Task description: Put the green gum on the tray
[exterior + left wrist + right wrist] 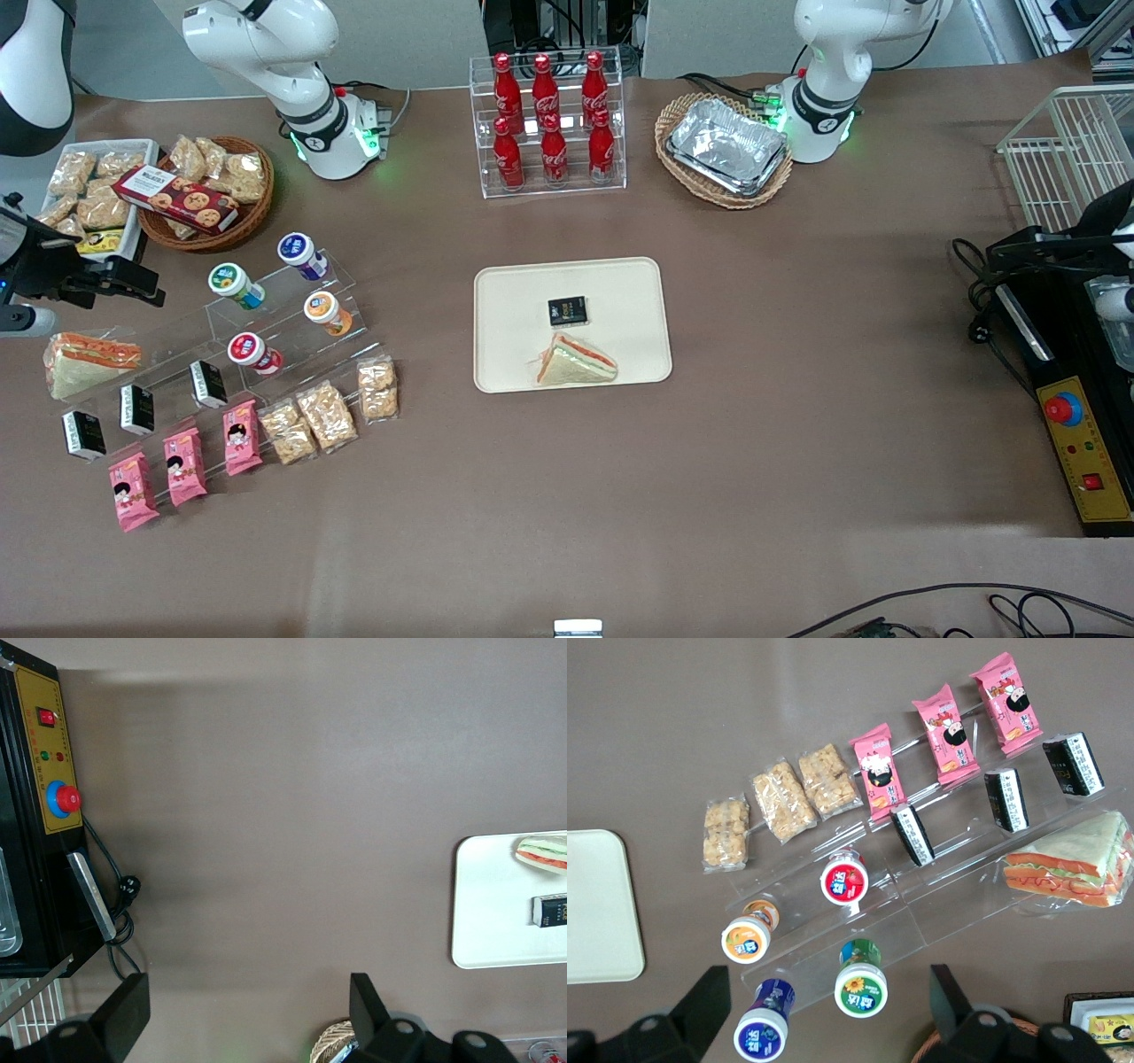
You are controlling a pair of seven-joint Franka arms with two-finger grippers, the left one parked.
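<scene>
The green gum [232,282] [861,989] is a small jar with a green-and-white lid, lying on the top step of a clear acrylic stand [266,323]. My gripper [120,282] [828,1005] hangs above the table beside the stand, toward the working arm's end. It is open, its fingers [707,997] spread wide with nothing between them, and the green gum lies below the gap. The cream tray [514,310] [594,904] [487,904] lies mid-table and carries a sandwich [576,363] and a black packet [567,311].
Purple-lidded [299,250], orange-lidded [323,310] and red-lidded [250,351] jars share the stand. Snack packets [328,415] and a sandwich [89,359] lie around it. A snack basket [208,190] is close by; a cola rack [549,124] and foil basket [725,149] stand farther off.
</scene>
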